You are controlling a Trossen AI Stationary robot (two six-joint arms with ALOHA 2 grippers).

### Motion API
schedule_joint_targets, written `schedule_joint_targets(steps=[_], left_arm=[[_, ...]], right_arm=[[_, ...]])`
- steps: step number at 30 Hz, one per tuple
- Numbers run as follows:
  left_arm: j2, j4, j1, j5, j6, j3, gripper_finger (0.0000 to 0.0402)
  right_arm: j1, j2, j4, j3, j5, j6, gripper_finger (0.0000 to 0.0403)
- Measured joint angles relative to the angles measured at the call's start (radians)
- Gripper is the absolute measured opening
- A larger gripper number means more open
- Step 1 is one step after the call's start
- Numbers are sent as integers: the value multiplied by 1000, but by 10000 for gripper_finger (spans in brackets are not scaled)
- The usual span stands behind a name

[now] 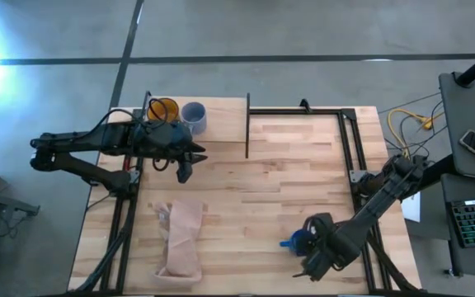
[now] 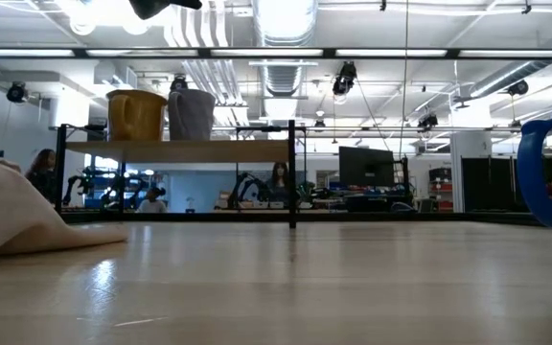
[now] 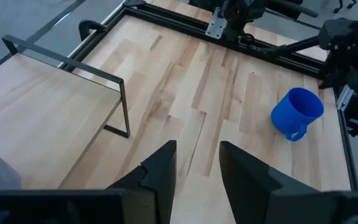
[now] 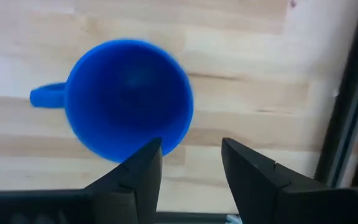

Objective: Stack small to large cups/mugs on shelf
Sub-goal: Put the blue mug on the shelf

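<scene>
A yellow-orange mug [image 1: 163, 110] and a pale grey-blue mug [image 1: 194, 115] stand side by side on the shelf [image 2: 180, 150] at the table's far left. The bright blue mug [image 4: 129, 99] stands upright on the tabletop near the right front, its handle [image 4: 45, 96] sticking out sideways. My right gripper [image 4: 191, 155] hangs open just above it, pointing down, with one finger over the mug's rim and the other beside the mug. I cannot tell whether it touches the mug. My left gripper [image 3: 197, 162] is open in the air in front of the shelf, with nothing between its fingers.
A tan cloth [image 1: 180, 239] lies crumpled near the table's front left. The shelf's black posts [image 1: 247, 124] stand at its ends. A black metal frame [image 1: 349, 157] runs along the table's edges. Bare wood lies between the shelf and the blue mug.
</scene>
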Motion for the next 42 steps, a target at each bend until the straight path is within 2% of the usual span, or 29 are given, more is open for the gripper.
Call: schedule_joint_targets(steps=[4, 9, 17, 24, 32, 37, 42], left_arm=[[0, 0, 0, 0, 0, 0, 107], [0, 0, 0, -2, -1, 0, 107], [0, 6, 0, -2, -1, -1, 107], [0, 5, 0, -2, -27, -1, 107], [0, 3, 0, -2, -28, -1, 107], [0, 3, 0, -2, -28, -1, 107], [0, 3, 0, -1, -40, -1, 107]], right_arm=[[0, -14, -22, -10, 8, -9, 159], [-1, -12, 31, -38, 8, -11, 159], [-34, -32, 84, -153, 7, -45, 159], [-47, -71, 224, -267, 6, -87, 151], [-51, -92, 329, -375, -5, -129, 108], [-99, -103, 365, -414, -106, -304, 60], [-172, -137, 365, -424, -101, -483, 14]])
